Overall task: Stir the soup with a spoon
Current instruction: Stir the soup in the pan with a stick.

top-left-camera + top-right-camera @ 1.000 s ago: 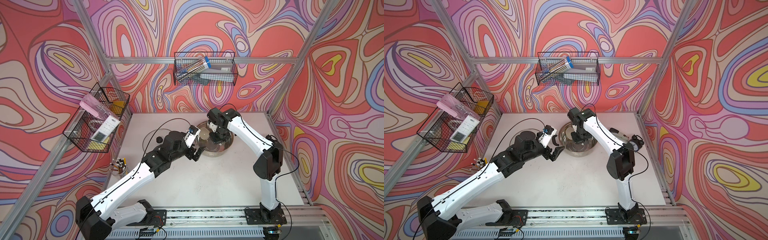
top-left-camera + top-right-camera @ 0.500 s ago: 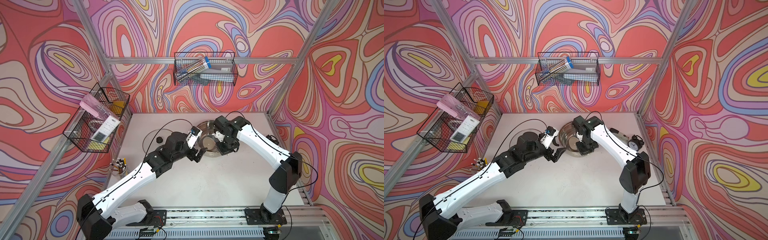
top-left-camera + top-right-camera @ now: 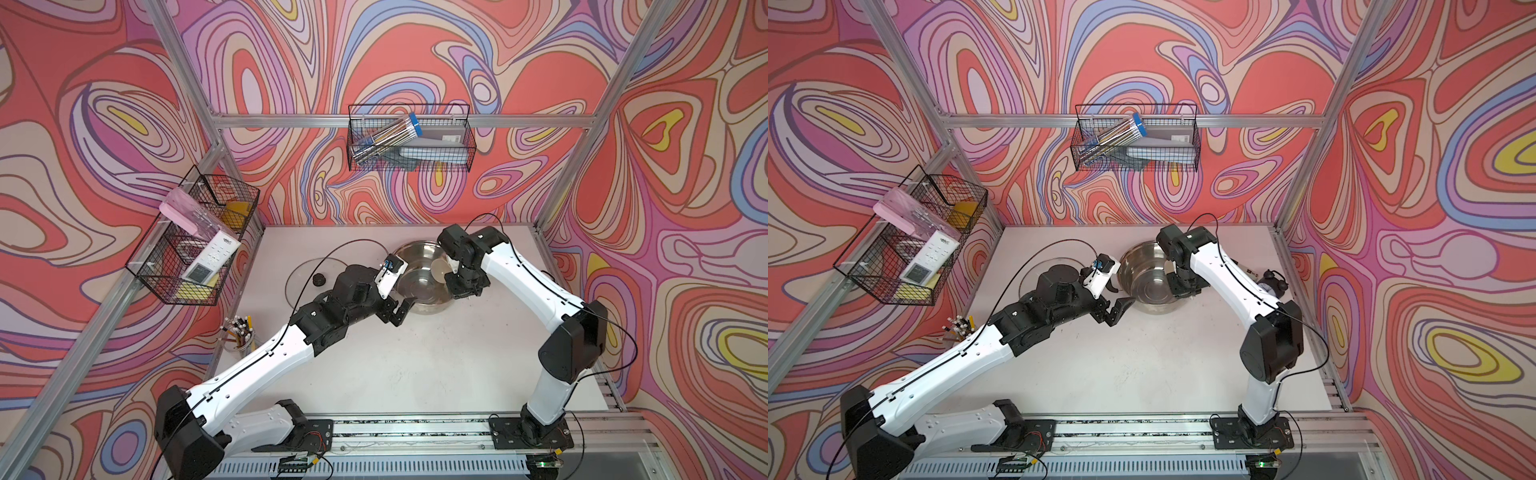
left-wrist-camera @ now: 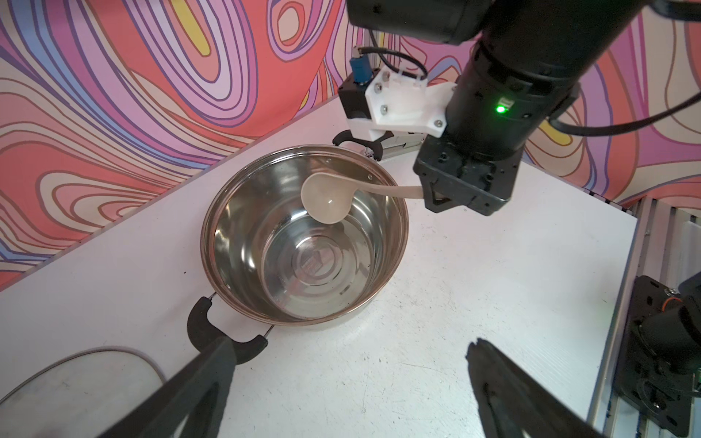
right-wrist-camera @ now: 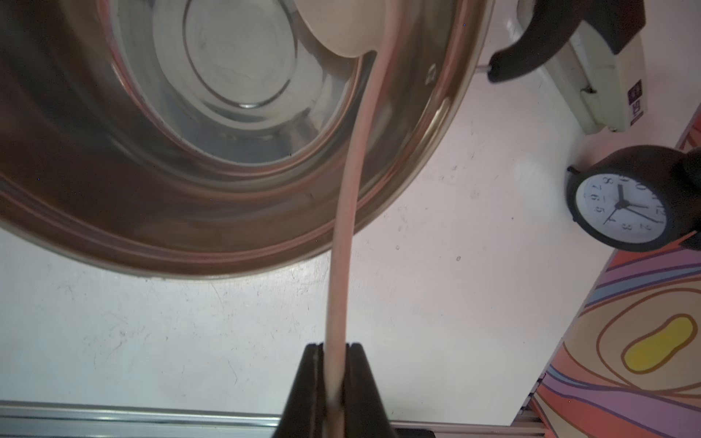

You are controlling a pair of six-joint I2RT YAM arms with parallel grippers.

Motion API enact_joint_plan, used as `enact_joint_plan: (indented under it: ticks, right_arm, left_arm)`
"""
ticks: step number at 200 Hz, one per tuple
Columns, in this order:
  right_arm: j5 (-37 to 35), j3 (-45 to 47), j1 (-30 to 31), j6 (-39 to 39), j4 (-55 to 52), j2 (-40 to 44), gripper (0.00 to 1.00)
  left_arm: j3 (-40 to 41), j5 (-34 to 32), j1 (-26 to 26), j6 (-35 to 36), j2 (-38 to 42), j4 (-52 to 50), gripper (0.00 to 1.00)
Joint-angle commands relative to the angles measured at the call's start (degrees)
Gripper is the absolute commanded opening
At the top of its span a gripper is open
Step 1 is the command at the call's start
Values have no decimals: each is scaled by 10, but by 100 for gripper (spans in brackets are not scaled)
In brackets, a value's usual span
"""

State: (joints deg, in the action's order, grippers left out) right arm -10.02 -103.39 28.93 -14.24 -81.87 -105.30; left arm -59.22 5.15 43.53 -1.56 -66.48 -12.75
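Observation:
The shiny steel pot [image 3: 428,309] [image 3: 1142,270] [image 4: 235,242] stands at the table's back middle; I see only its bare metal bottom, no soup. The cream spoon [image 3: 439,270] [image 4: 326,199] [image 5: 343,227] reaches over the rim, its round bowl hanging inside the pot's mouth. My right gripper [image 3: 463,286] [image 3: 1183,286] [image 5: 334,345] is shut on the spoon's thin handle just outside the pot's right side. My left gripper [image 3: 399,311] [image 3: 1117,311] [image 4: 349,343] stands open at the pot's near left, one finger by the black loop handle [image 4: 201,322].
A glass lid [image 3: 309,278] with a black knob lies left of the pot. A cup of pencils [image 3: 240,332] stands at the left edge. A black clock [image 5: 622,204] [image 3: 1273,280] and a stapler [image 5: 603,76] sit right of the pot. Wire baskets [image 3: 409,141] [image 3: 195,245] hang on the walls.
My right gripper has carried the spoon from over the pot's middle out to its right side. The left arm has barely moved and stays open.

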Motion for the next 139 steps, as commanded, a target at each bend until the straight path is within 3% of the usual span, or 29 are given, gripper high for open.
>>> enact_joint_plan:
  ticks: [1, 68, 139]
  right_arm:
    - [-27, -42, -7, -5, 21, -42, 0]
    - [88, -132, 24, 25, 20, -103, 0]
    - [130, -35, 81, 16, 22, -37, 0]
  left_arm:
    - [-18, -5, 4, -4, 4, 11, 99]
    - [-15, -11, 4, 0, 9, 5, 99]
    - [-15, -12, 4, -1, 3, 14, 99]
